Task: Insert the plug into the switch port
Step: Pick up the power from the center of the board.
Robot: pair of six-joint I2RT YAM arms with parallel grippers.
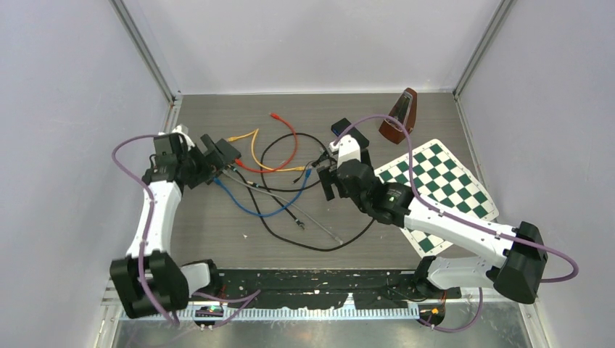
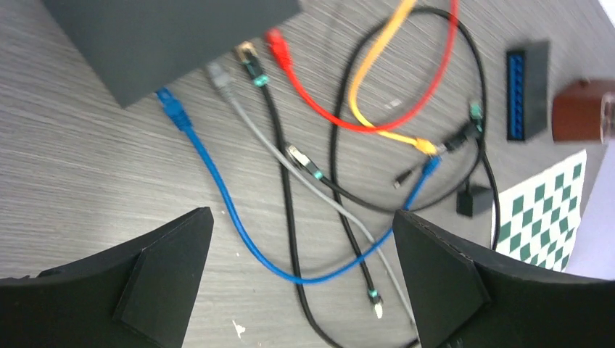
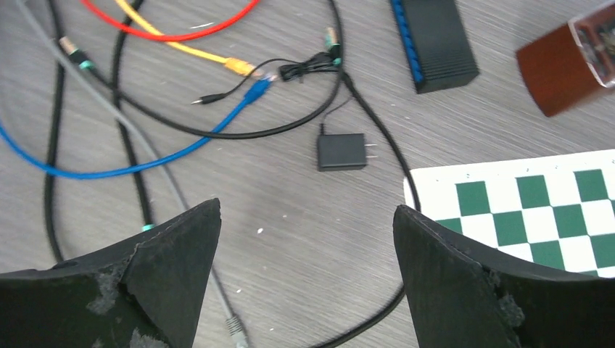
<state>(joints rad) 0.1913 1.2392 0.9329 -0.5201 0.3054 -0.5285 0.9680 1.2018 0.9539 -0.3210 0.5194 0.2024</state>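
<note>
Plug work is falling to the left hand (image 2: 302, 232), which is hanging released and empty. Blue plug (image 2: 170, 105) is lying on the table (image 2: 65, 167) at its 11 o'clock, axis running 11-to-5, nose just beside the dark switch (image 2: 167, 36). Right hand (image 3: 308, 225), likewise released, is sitting farther off.

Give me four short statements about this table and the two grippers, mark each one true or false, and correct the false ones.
1. The left gripper and the right gripper both stand open, holding nothing. True.
2. The checkerboard is red and white. False: it is green and white.
3. A blue cable lies on the table. True.
4. The switch, the one with blue ports, rests on the checkerboard. False: it lies on the bare table, apart from the board.
</note>
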